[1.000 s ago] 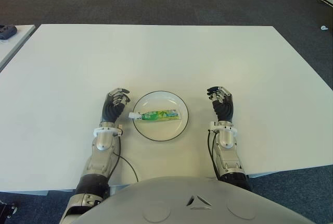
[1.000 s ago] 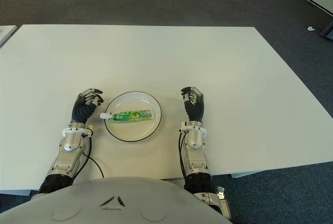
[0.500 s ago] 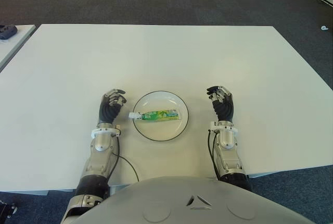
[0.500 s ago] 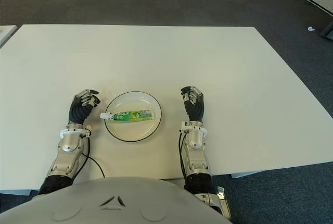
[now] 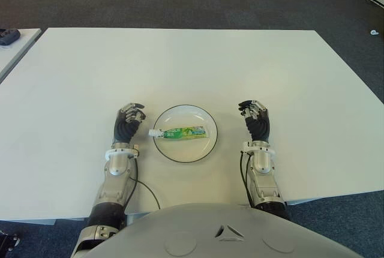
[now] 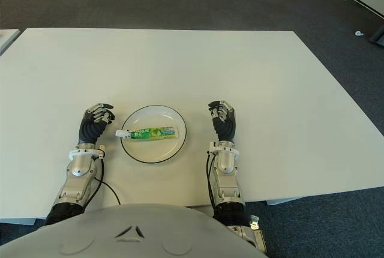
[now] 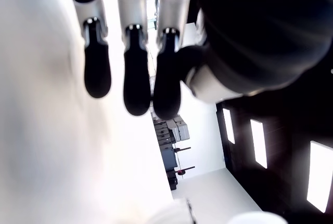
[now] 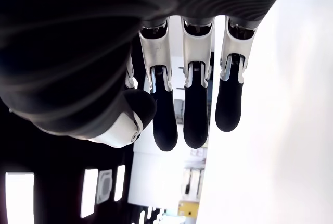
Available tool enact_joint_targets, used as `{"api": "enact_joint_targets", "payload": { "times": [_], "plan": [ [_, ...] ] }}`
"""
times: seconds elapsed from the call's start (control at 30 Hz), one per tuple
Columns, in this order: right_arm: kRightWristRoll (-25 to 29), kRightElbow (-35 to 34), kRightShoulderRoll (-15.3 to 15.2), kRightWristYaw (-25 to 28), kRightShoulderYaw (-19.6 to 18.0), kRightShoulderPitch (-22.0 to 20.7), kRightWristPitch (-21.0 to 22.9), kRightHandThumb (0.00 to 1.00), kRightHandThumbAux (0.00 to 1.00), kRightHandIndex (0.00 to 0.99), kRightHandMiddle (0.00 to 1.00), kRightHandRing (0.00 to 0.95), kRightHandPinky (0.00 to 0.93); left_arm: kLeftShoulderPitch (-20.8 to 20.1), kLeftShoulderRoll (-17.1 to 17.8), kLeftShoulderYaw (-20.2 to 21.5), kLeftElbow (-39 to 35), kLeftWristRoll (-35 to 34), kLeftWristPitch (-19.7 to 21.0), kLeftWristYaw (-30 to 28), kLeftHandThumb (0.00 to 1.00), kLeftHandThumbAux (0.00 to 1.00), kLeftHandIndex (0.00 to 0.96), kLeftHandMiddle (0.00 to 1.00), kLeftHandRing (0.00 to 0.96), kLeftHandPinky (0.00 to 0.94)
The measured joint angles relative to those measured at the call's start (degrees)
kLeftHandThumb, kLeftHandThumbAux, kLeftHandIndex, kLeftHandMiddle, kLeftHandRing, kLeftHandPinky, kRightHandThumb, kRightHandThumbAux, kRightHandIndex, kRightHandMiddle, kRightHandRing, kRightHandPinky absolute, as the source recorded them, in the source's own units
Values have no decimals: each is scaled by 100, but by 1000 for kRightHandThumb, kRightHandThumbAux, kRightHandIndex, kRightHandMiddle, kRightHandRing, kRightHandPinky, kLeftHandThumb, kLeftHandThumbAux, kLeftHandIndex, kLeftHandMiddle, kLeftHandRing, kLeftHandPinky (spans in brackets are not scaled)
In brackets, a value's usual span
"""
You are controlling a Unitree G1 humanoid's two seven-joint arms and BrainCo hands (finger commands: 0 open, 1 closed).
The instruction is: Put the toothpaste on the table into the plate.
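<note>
A: Where is the toothpaste at this moment?

B: It lies flat in the plate, with the cap end over the rim on the side of the left hand. The tail points toward the right hand.

A: Does any hand hold it?

B: No. In its wrist view the left hand has the fingers loosely bent, with nothing between them and the palm. The right hand shows the same: fingers relaxed and hanging, nothing in them. In the eye views the left hand is just beside the plate on its left, the right hand is near the plate on its right, and neither one touches the plate.

A: So what is the step now, in your opinion?

B: I think the placing is finished, and what remains is only to retreat. To do this well, the left hand should go away from the plate on the table side, not across the cap. The cap sticks out toward it, and a small touch can roll the tube over the rim.

A: And the right hand?

B: It is idle, I judge. It is better to leave it there and not disturb the plate.
</note>
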Motion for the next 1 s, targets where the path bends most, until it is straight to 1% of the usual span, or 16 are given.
{"api": "enact_joint_targets", "payload": {
  "times": [0.5, 0.63, 0.9, 1.0],
  "plan": [
    [24, -144, 3, 146, 71, 68, 53, 706, 731, 428, 478, 459, 460, 48, -27, 0, -155, -48, 235, 0, 705, 717, 432, 616, 616, 591],
    [20, -145, 0, 177, 90, 74, 78, 706, 731, 428, 474, 454, 443, 70, -27, -1, -171, -44, 235, 0, 705, 717, 432, 613, 615, 587],
    [-20, -196, -6, 202, 168, 129, 314, 706, 731, 427, 463, 441, 430, 125, -18, -6, -183, -31, 223, 0, 705, 717, 432, 615, 615, 560],
    [-48, -206, -6, 207, 204, 159, 381, 706, 731, 427, 462, 439, 429, 148, -9, -8, -192, -15, 210, 0, 705, 717, 432, 620, 618, 577]
  ]
}}
